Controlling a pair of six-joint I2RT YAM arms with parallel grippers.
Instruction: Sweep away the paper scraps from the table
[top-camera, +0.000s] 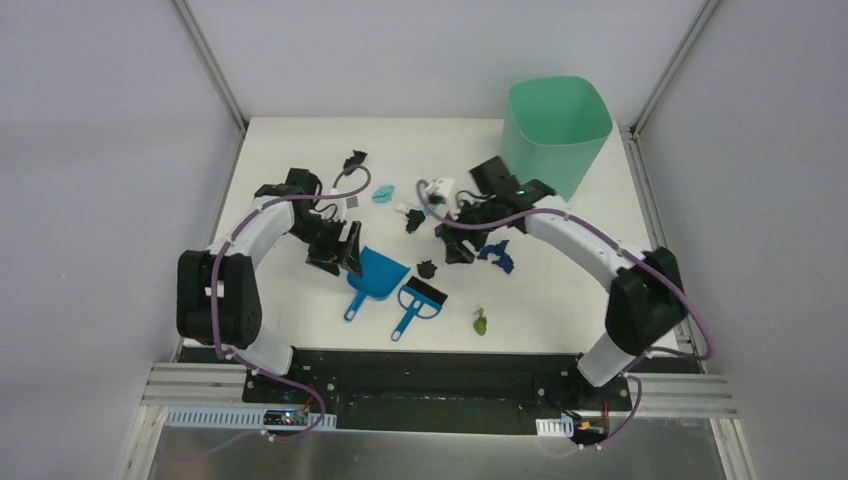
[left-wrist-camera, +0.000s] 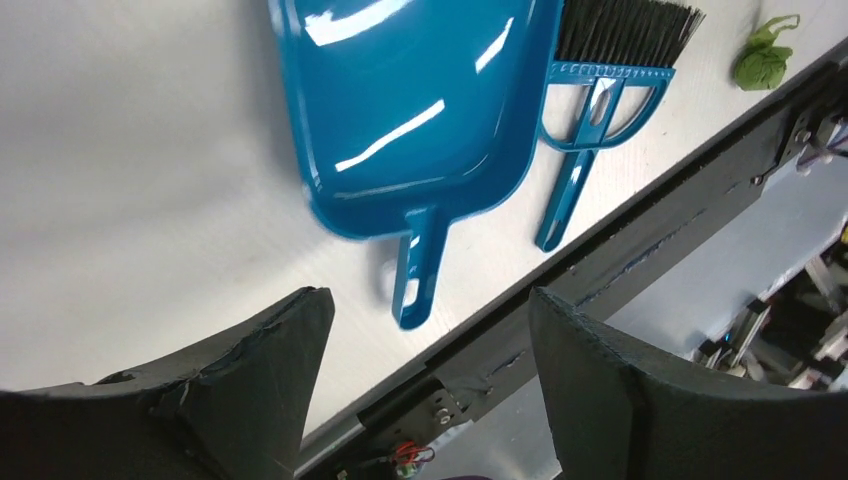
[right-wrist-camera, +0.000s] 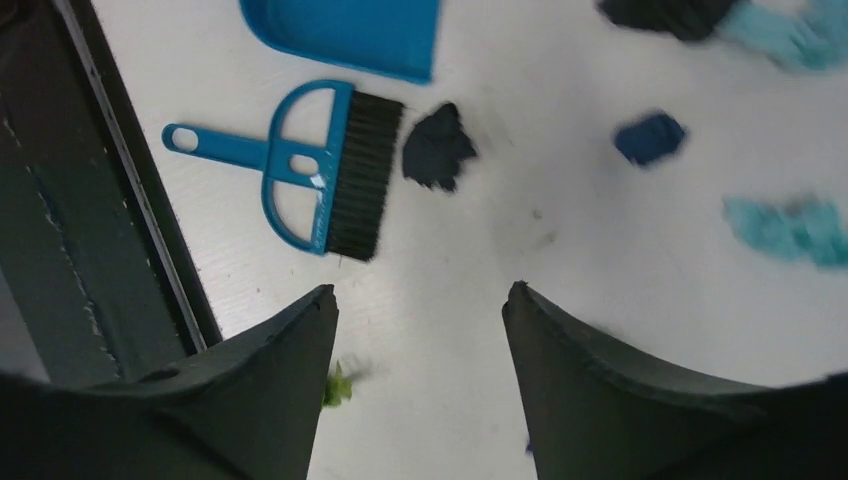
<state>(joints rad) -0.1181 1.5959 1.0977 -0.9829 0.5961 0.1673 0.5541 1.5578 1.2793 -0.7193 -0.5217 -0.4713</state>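
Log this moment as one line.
left gripper open, near dustpan | right gripper open, empty | brush ungripped beside dustpan | paper scraps scattered on table

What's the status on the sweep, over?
Left gripper open, empty; right gripper open, empty. Paper scraps scattered on table, none in dustpan. Brush beside it, both ungripped.

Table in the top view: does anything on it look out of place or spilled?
Yes. Crumpled paper scraps lie strewn across the middle of the table, black, teal and dark blue. One green scrap sits apart near the front edge, right of the hand brush. Nothing looks damaged.
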